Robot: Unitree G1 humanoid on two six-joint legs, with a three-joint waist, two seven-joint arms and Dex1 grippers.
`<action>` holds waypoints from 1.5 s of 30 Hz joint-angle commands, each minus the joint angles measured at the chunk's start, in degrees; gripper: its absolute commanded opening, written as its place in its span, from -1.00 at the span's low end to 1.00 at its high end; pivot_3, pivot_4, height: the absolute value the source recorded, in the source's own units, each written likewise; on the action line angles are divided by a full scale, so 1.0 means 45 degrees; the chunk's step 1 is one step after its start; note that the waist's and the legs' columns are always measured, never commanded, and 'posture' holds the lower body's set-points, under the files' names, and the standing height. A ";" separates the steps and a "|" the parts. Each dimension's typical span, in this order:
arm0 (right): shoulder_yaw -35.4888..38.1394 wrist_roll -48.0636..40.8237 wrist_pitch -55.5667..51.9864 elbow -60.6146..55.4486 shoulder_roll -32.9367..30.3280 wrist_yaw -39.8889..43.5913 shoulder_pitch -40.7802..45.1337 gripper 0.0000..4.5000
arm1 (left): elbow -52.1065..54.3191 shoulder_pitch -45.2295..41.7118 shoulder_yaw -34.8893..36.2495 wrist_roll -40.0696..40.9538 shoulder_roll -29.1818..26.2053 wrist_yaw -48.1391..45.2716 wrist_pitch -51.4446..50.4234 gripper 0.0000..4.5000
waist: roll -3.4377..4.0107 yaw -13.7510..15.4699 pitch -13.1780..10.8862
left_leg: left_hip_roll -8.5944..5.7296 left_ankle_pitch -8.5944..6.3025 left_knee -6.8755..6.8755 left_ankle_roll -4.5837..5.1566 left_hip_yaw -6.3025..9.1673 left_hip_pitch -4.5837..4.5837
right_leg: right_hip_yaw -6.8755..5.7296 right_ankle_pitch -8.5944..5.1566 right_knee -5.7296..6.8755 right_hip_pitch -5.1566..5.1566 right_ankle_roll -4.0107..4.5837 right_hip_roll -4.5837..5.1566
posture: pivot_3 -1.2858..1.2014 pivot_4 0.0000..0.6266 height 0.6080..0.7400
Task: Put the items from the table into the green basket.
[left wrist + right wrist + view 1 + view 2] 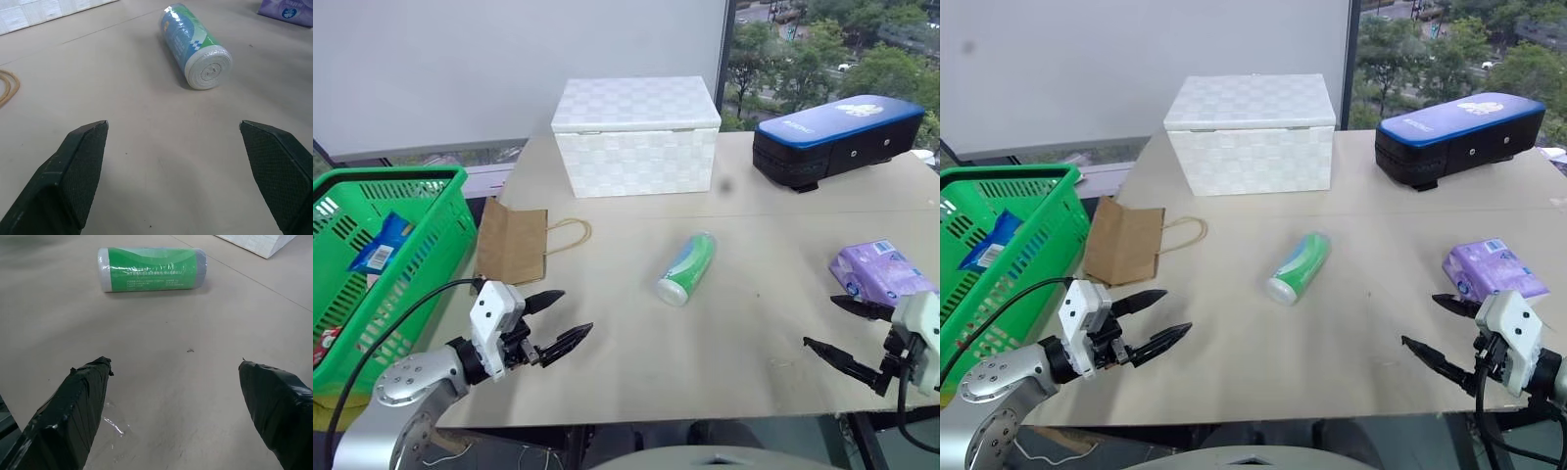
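The canister [687, 267] lies on its side in the middle of the table [744, 362], in front of the white box [637, 135], with the tissue packet [882, 271] well off to its right and the green basket [382, 264] beyond the table's left edge. The left gripper [560, 321] hovers over the table left of the canister, the right gripper [842, 333] just in front of the tissue packet; both have their fingers spread wide and hold nothing.

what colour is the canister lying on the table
The canister is bright green with a white curved band and grey-white ends; the right wrist view shows it best.
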State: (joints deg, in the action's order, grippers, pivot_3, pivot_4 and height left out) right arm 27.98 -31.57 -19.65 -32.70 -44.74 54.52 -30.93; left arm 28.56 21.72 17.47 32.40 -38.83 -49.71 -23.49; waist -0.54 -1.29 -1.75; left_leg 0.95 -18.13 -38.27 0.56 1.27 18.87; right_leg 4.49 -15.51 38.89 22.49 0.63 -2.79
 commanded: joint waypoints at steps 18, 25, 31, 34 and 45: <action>-0.1249 0.4245 -0.6519 0.1689 -0.2402 -0.5525 0.3323 1.00 | 0.1932 -0.4382 -0.2181 0.1921 -0.0402 -0.0862 -0.0981 0.96 | -0.0011 -0.0168 -0.0293 | 0.0014 -0.0032 -0.0008 0.0051 -0.0167 0.0179 | 0.0107 -0.0006 -0.0012 0.0170 -0.0025 0.0002 | -0.01 -0.83 1.00; -0.2568 0.5145 -0.6398 0.4342 -0.2453 -0.5419 0.4210 0.67 | 0.1665 -0.5153 -0.2582 0.2138 -0.0430 -0.1227 -0.1007 1.00 | -0.0071 -0.0312 -0.0346 | 0.0021 -0.0032 -0.0021 0.0052 -0.0227 0.0107 | 0.0177 0.0001 0.0011 0.0144 -0.0041 -0.0020 | -0.01 -0.82 1.00; -0.2455 0.6022 -0.4944 0.5088 -0.2268 -0.5702 0.4243 -0.48 | 0.1406 -0.5353 -0.2870 0.2097 -0.0196 -0.1394 -0.0964 1.00 | -0.0085 -0.0305 -0.0352 | 0.0037 -0.0033 -0.0019 0.0053 -0.0232 0.0097 | 0.0182 0.0000 0.0004 0.0132 -0.0041 -0.0034 | -0.03 -0.85 1.00; -0.2044 0.5954 -0.4423 0.5337 -0.1837 -0.5836 0.4434 -0.97 | 0.1078 -0.5376 -0.3106 0.1839 -0.0016 -0.1515 -0.0717 1.00 | -0.0063 -0.0313 -0.0349 | 0.0039 -0.0033 -0.0016 0.0053 -0.0236 0.0102 | 0.0192 0.0000 0.0003 0.0137 -0.0040 -0.0038 | -0.04 -0.87 1.00; 0.1128 0.3664 -0.6595 0.2242 -0.1852 -0.3711 0.3414 0.25 | 0.0943 -0.4912 -0.3255 0.1558 0.0426 -0.1074 -0.0359 1.00 | -0.0020 -0.0381 -0.0327 | 0.0041 -0.0033 -0.0017 0.0053 -0.0233 0.0114 | 0.0193 0.0001 0.0007 0.0149 -0.0041 -0.0041 | -0.04 -0.86 1.00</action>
State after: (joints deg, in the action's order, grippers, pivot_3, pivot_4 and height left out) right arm 29.82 -12.60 -46.61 -18.61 -51.66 35.85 -16.02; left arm 31.54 -0.35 2.18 39.34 -36.96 -54.97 -25.86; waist -0.63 -3.00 -3.22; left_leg 1.14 -18.28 -38.35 0.80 0.23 19.39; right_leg 5.36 -15.51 38.92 23.16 0.44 -2.97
